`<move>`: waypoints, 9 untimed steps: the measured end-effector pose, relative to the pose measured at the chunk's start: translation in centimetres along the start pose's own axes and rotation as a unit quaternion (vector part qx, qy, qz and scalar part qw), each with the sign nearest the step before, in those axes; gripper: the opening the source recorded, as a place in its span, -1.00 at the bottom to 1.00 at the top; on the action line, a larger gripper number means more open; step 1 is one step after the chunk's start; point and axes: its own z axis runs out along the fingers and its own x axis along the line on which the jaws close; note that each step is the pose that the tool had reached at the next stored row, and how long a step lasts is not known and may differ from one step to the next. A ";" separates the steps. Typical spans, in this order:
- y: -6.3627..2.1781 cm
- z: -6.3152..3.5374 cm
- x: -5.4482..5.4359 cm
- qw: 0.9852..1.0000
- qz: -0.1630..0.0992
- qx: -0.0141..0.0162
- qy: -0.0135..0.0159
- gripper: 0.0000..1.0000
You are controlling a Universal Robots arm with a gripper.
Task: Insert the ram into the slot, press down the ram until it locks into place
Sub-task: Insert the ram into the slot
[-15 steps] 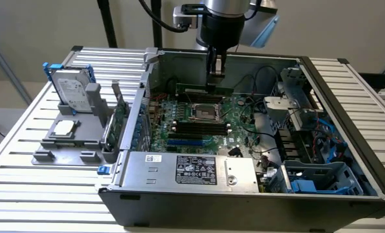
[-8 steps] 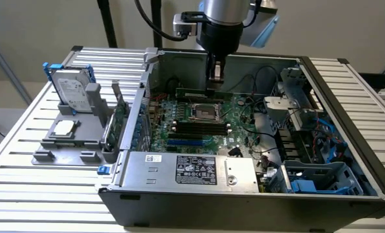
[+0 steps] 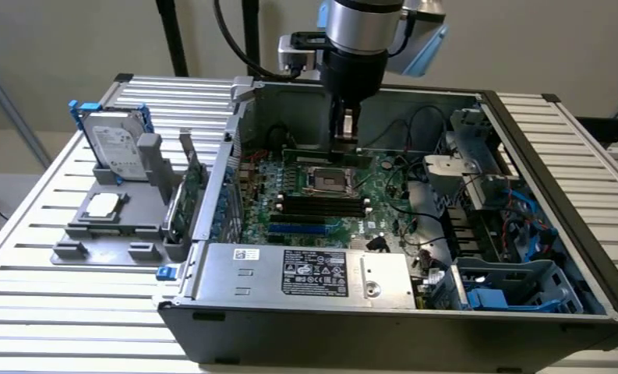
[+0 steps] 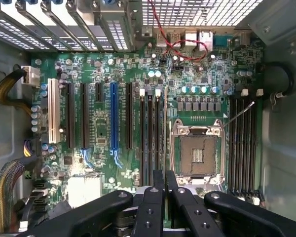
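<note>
Hand (image 3: 345,144) narrowly closed on the top edge of the thin green circuit-board ram stick (image 3: 309,154), holding it level above the green motherboard (image 3: 386,222), just beyond the square silver socket (image 3: 330,181); long black memory slots (image 3: 319,204) lie beside that socket.

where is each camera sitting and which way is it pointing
Exterior view: off the arm, above and outside the open computer case, looking down at a slant into it; the arm enters from the top, its tool holding the ram.
Wrist view: on the wrist, looking down past the tool onto the motherboard; the black fingers show.
Shared: the tool, the CPU socket, the black memory slots, the blue slot.
</note>
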 end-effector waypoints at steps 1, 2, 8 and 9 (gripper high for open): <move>-0.01 0.18 0.0 1.000 0.000 0.000 0.000 -0.74; -0.01 0.36 0.0 1.000 0.000 0.001 0.000 -0.74; -0.05 1.36 0.0 1.000 0.000 0.005 0.000 -0.74; -0.05 1.51 0.1 1.000 0.000 0.006 0.000 -0.74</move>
